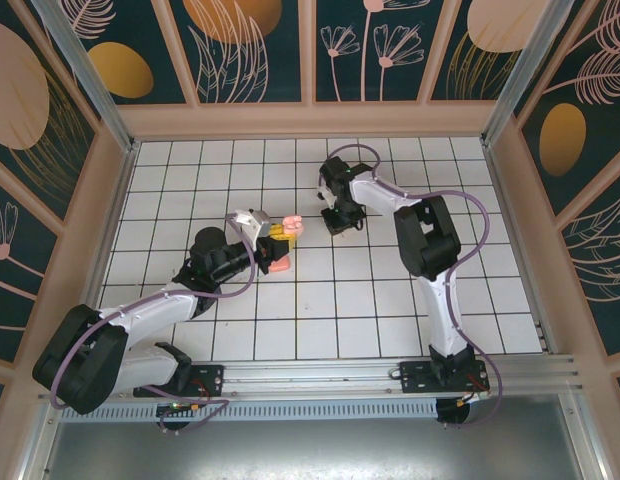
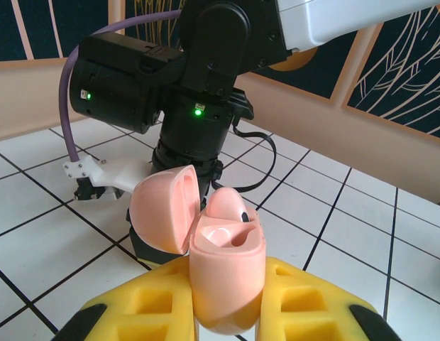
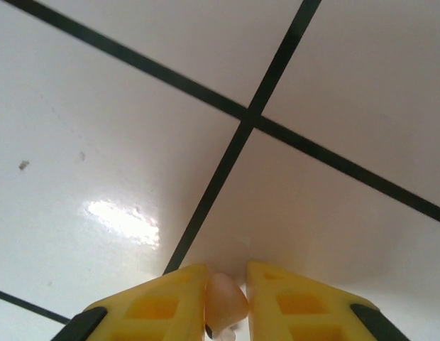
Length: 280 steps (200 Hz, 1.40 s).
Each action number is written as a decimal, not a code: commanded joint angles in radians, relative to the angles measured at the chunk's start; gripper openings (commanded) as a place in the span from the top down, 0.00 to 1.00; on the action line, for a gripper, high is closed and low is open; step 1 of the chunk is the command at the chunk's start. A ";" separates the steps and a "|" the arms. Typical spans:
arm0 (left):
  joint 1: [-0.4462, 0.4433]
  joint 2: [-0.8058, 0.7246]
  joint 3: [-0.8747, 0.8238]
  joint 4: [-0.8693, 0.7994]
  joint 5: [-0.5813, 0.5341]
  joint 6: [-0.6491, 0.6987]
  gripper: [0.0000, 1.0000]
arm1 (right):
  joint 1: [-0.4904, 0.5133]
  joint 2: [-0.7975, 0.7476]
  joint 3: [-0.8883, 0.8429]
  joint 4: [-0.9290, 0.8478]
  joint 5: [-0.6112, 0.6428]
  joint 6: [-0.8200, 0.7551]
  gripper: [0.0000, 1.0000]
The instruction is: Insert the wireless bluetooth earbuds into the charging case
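From above, I count one pale pink charging case (image 1: 291,228), clamped in my left gripper (image 1: 279,232), at 9 o'clock from my right gripper (image 1: 339,224), whose tips are too small to read. At my left wrist, the lid (image 2: 163,209) swings open toward 10 o'clock. One earbud (image 2: 224,204) sits inside, its lower half hidden. At my right wrist, my fingers (image 3: 170,298) pinch a second earbud (image 3: 225,298) on the tiled floor (image 3: 135,106) at 6 o'clock, cut off by the frame edge.
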<state>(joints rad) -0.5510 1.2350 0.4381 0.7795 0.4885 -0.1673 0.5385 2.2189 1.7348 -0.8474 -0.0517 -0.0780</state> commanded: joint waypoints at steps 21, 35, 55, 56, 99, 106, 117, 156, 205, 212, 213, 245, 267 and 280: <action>-0.001 -0.017 0.014 0.000 0.006 0.021 0.94 | 0.003 -0.123 -0.097 0.022 0.010 0.057 0.81; -0.001 -0.009 0.010 0.015 0.013 0.025 0.95 | 0.003 -0.185 -0.153 0.076 0.007 0.083 0.82; -0.001 0.005 -0.009 0.081 0.030 0.014 0.95 | 0.003 -0.304 -0.253 0.188 -0.006 0.134 0.82; -0.001 0.006 -0.010 0.085 0.029 0.012 0.95 | 0.003 -0.310 -0.260 0.195 -0.008 0.136 0.82; -0.002 0.072 -0.013 0.217 0.073 -0.022 0.96 | -0.003 -0.614 -0.512 0.476 -0.090 0.230 0.83; -0.003 0.080 -0.013 0.239 0.080 -0.029 0.96 | -0.005 -0.662 -0.546 0.514 -0.105 0.242 0.83; -0.003 0.091 -0.014 0.272 0.085 -0.031 0.96 | -0.005 -0.737 -0.598 0.573 -0.131 0.256 0.83; -0.004 0.137 -0.025 0.418 0.151 -0.012 0.96 | 0.032 -0.994 -0.766 0.807 -0.254 0.283 0.83; -0.008 0.170 0.002 0.500 0.241 -0.032 0.96 | 0.136 -1.119 -0.803 0.914 -0.324 0.200 0.81; -0.010 0.169 0.006 0.499 0.248 -0.033 0.96 | 0.143 -1.115 -0.794 0.919 -0.341 0.187 0.81; -0.010 0.169 0.007 0.499 0.249 -0.033 0.96 | 0.143 -1.114 -0.792 0.919 -0.344 0.185 0.81; -0.014 0.157 0.020 0.495 0.269 -0.058 0.96 | 0.161 -1.064 -0.740 0.901 -0.418 0.125 0.81; -0.014 0.149 0.020 0.494 0.268 -0.074 0.95 | 0.169 -1.025 -0.702 0.885 -0.447 0.093 0.81; -0.014 0.141 0.021 0.485 0.267 -0.075 0.95 | 0.171 -1.010 -0.688 0.881 -0.462 0.080 0.81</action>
<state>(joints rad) -0.5621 1.4010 0.4362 1.2263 0.7277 -0.2165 0.6983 1.1854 0.9890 0.0181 -0.4507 0.0616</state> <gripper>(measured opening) 0.164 0.194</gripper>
